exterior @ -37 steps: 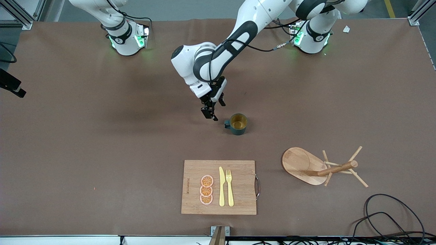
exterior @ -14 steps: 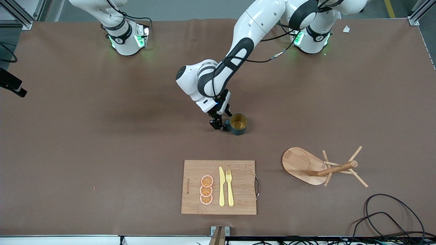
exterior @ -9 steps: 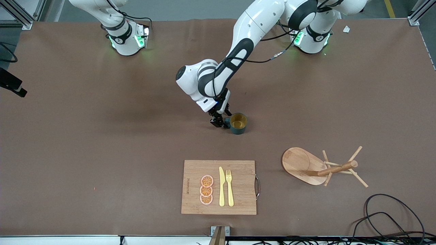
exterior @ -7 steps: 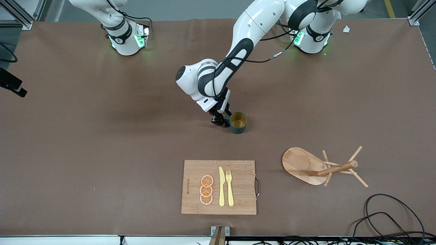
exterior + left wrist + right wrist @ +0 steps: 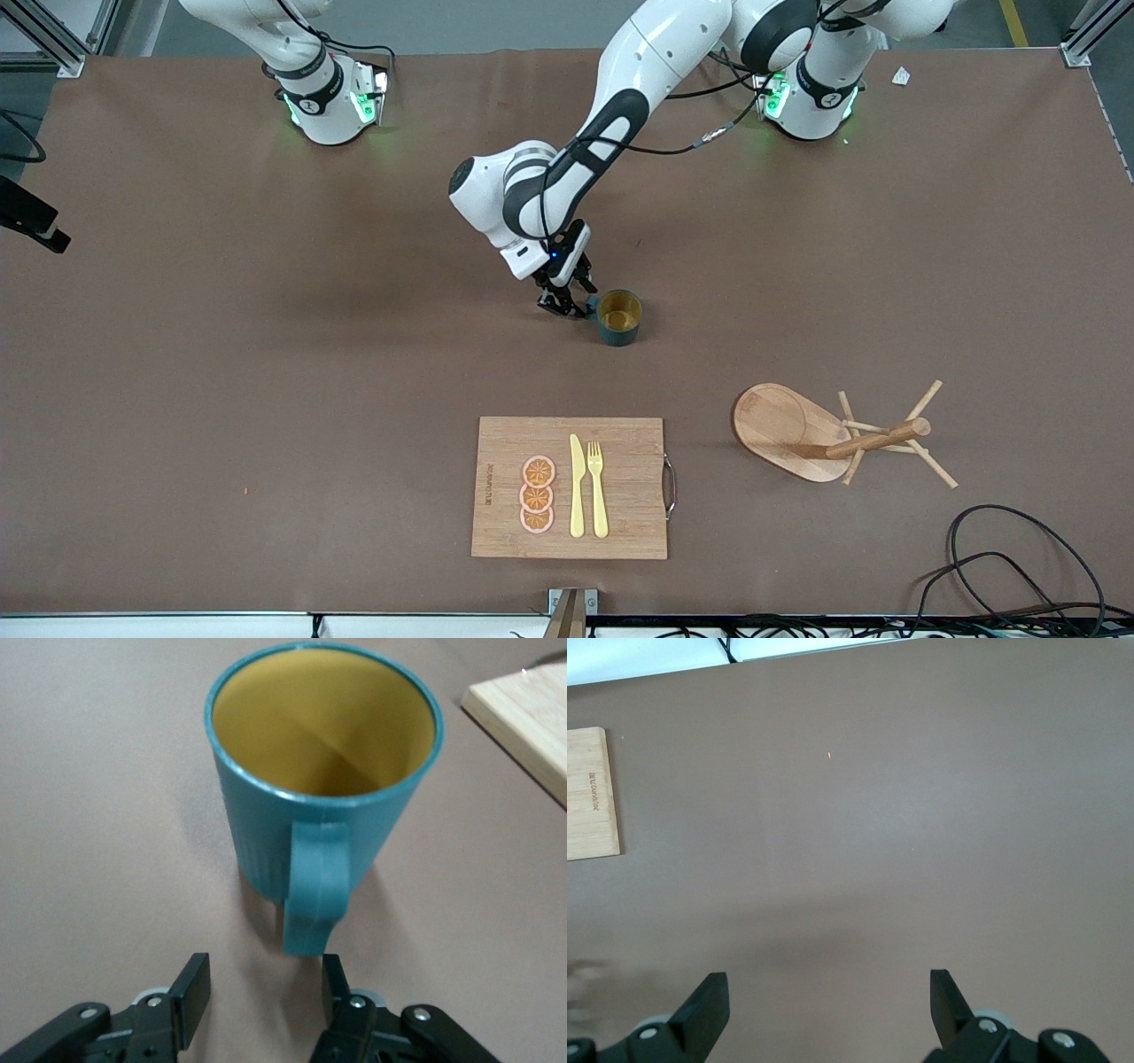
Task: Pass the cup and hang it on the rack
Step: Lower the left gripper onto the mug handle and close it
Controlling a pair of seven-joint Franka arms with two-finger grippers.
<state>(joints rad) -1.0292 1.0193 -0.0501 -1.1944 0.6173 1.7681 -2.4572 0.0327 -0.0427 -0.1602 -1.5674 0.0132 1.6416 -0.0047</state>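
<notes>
The cup (image 5: 618, 317) is a dark teal mug with a yellowish inside, standing upright mid-table with its handle (image 5: 314, 881) turned toward my left gripper (image 5: 567, 306). In the left wrist view the left gripper (image 5: 263, 979) stands open, about half wide, and nothing lies between its fingers (image 5: 190, 988). The handle's lower end sits just ahead of the tips, close to one finger. The rack (image 5: 784, 430), a light wooden mug tree with an oval base, post and thin pegs, stands nearer to the front camera, toward the left arm's end. My right gripper (image 5: 828, 992) is open over bare table.
A bamboo cutting board (image 5: 570, 487) with orange slices, a yellow knife and a fork lies near the table's front edge; its corner (image 5: 527, 713) shows near the cup, its edge (image 5: 589, 793) in the right wrist view. Black cables (image 5: 1019, 567) coil at the front corner.
The left gripper's fingers have narrowed from wide to about half open at the cup's handle. The hand has drawn slightly away from the front camera, and the cup has shifted a little with it.
</notes>
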